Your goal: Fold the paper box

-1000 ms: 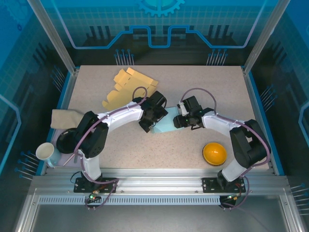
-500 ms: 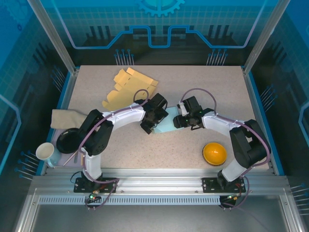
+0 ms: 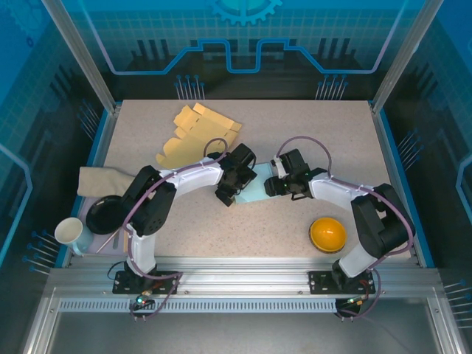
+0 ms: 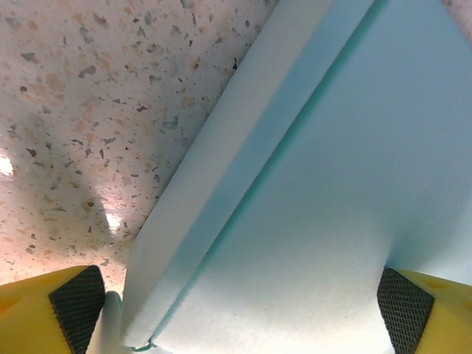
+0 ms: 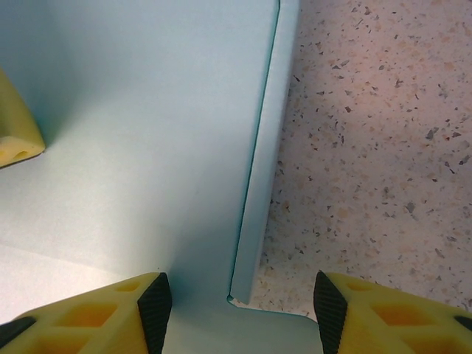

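Observation:
The paper box (image 3: 255, 193) is a pale blue sheet lying flat at the table's centre, between my two grippers. My left gripper (image 3: 231, 192) hangs low over its left part. In the left wrist view the sheet (image 4: 324, 184) with a raised side flap (image 4: 214, 177) spans the space between the wide open fingers (image 4: 77, 304); the left gripper (image 4: 240, 317) clamps nothing. My right gripper (image 3: 275, 184) is over the sheet's right edge. There the right gripper (image 5: 243, 306) stands open astride a narrow folded flap (image 5: 259, 199), its pads (image 5: 156, 304) clear of the paper (image 5: 140, 125).
A flat yellow cardboard cut-out (image 3: 196, 133) lies at the back left. An orange bowl (image 3: 327, 234) sits at the front right. At the left edge are a beige cloth (image 3: 98, 179), a black bowl (image 3: 103, 214) and a white cup (image 3: 69, 231).
My left gripper has come down a little over the blue sheet. The right arm has hardly moved.

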Controlling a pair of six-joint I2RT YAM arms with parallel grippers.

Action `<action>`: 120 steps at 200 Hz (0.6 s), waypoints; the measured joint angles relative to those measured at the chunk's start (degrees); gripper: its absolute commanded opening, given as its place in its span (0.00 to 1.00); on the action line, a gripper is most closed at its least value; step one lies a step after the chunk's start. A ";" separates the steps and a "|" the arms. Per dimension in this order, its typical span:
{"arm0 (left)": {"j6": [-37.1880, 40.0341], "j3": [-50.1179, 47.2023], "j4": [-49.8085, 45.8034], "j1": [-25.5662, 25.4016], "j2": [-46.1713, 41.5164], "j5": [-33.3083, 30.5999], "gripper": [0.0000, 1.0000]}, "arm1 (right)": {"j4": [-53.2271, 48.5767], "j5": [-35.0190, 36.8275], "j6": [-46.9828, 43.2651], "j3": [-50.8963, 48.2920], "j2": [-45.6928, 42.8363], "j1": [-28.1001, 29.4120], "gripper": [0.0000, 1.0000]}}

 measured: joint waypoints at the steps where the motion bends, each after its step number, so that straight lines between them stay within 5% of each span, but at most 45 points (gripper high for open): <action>1: -0.04 0.00 0.00 0.00 0.00 0.00 0.96 | 0.00 0.00 0.00 0.00 0.00 0.00 0.57; 120: 0.24 -0.35 0.39 1.27 0.11 0.63 0.94 | -1.44 0.70 0.52 -1.53 -2.62 1.05 0.59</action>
